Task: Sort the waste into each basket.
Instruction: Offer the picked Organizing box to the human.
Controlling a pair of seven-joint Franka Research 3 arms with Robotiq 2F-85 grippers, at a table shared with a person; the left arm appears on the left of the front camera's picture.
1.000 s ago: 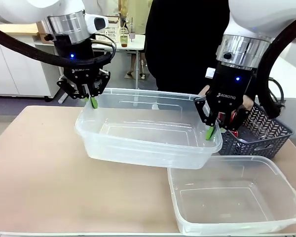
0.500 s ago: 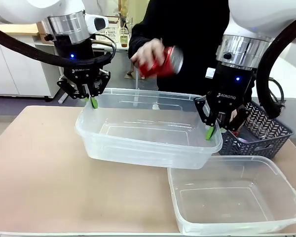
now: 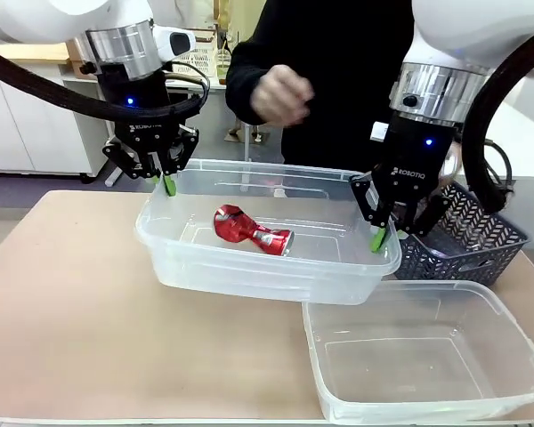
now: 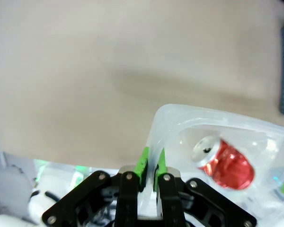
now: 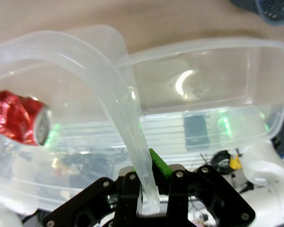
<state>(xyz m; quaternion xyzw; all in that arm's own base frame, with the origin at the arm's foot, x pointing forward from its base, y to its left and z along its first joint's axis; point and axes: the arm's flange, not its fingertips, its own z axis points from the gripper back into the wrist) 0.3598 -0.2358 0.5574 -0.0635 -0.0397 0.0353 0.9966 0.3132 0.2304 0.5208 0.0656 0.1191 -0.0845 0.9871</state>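
A clear plastic tub [image 3: 249, 267] hangs above the table, held at both ends. My left gripper [image 3: 166, 182] is shut on its left rim, and my right gripper [image 3: 380, 237] is shut on its right rim. A crushed red and silver can [image 3: 249, 230] lies inside this tub. In the left wrist view the gripper [image 4: 150, 163] pinches the rim, with the can [image 4: 223, 162] behind the wall. The right wrist view has its gripper [image 5: 149, 175] clamped on the rim [image 5: 128, 127], the can [image 5: 21, 118] at left. A second clear tub [image 3: 427, 356] sits on the table at front right.
A person's hand [image 3: 280, 93] hovers closed above the held tub's far side. A dark lattice basket [image 3: 467, 240] stands at the right behind my right arm. Bare tan table [image 3: 71, 311] spreads to the left and front.
The person's hand brought a red can over the held tub and let it go. The can now lies inside the tub. Both grippers stayed still.
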